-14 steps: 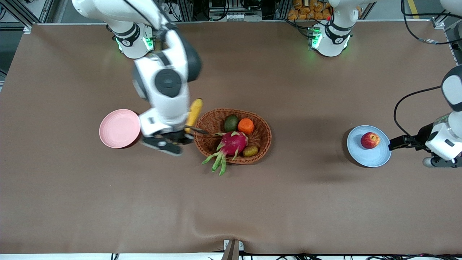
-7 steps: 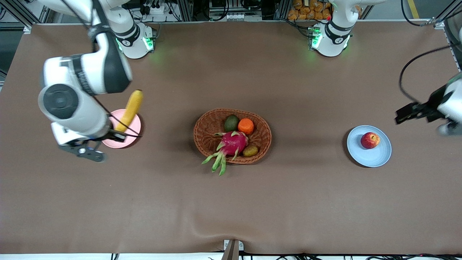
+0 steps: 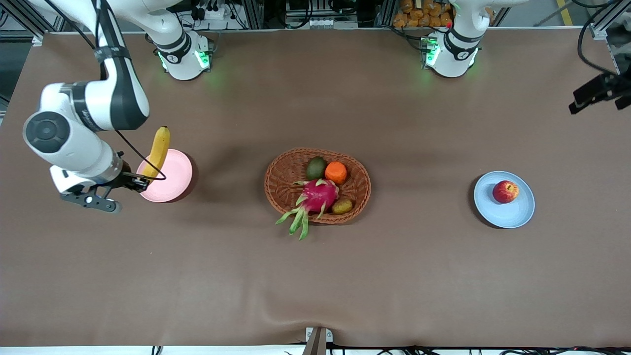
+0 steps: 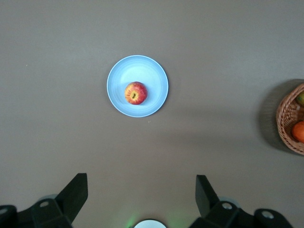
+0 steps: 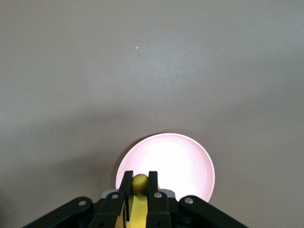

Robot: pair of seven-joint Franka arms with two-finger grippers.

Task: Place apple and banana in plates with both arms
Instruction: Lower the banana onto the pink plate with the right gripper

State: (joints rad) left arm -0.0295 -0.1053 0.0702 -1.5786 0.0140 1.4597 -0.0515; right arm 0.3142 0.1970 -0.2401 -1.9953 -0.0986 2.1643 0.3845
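My right gripper [image 5: 138, 186] pinches the banana [image 3: 157, 151] near one end over the pink plate [image 3: 170, 183]; long and soft-skinned, it likely pivots. Left gripper [image 4: 137, 199], spread, waits; the apple [image 3: 505, 191] sits on the blue plate [image 3: 512, 214].

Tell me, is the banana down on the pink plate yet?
Not yet. The right tool grips the banana over the pink plate.

Both arms [image 3: 93, 106] have white shells with dark grey joint caps; bases [image 3: 183, 56] carry green indicator lights. A black cable runs along the right arm. Each hand [image 5: 138, 183] is black, with visible silver screws.
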